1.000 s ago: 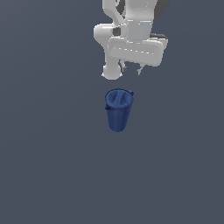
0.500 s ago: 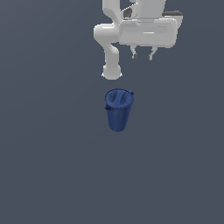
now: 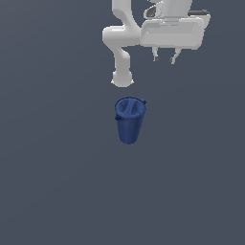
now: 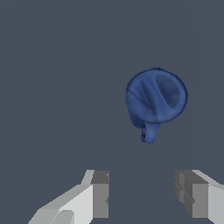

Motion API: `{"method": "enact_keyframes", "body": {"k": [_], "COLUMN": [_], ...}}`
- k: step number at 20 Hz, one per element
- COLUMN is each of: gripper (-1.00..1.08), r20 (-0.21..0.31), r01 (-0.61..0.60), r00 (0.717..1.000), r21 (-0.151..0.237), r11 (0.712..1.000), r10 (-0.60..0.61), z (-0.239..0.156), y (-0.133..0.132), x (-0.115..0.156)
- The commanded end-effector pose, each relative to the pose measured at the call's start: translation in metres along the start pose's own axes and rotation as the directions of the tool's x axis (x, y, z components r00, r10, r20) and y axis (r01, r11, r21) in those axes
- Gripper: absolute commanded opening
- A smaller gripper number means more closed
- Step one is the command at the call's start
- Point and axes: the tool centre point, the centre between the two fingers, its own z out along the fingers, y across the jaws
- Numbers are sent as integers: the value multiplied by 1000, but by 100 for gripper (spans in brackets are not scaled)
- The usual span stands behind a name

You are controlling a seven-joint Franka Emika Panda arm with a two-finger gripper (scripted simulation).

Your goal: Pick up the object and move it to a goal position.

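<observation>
— How are the jaws found to be set?

— The white two-fingered gripper (image 3: 163,58) is seen with its jaws spread apart, and nothing is held between them. In the wrist view the two pale grey fingertips (image 4: 100,192) are shown with a wide gap of bare surface between them.

— Where is the gripper placed with regard to the pitcher?

— It is held above the dark blue tapered cup-like pitcher (image 3: 129,119) and off toward the exterior view's right of it, well apart, so that no contact is made. The gripper is carried under a broad white hand block, which is joined to the white jointed robot arm (image 3: 121,45). A rounded part of that arm is seen just above the pitcher.

— And the pitcher itself?

— It is stood upright on the plain dark grey-blue table (image 3: 57,182), with the wider rim uppermost and the body narrowing toward the base. Small nubs can be made out on the rim. In the wrist view its ridged top (image 4: 156,96) is seen from above, and the pitcher is seen away from the gap between the fingertips, not in it.
</observation>
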Motion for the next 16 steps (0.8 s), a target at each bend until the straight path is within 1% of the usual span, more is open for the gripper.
{"method": "enact_keyframes", "body": {"k": [1, 8, 16], "gripper": [28, 28, 28], "r20": [-16, -56, -96], "r01": [-21, -85, -175], "r00": [1000, 995, 982], "r21": [-10, -59, -143], "r11": [1000, 995, 974], "r10": [21, 82, 162], "z": [6, 39, 100], "y": [-3, -3, 14], "x": [-7, -23, -30]}}
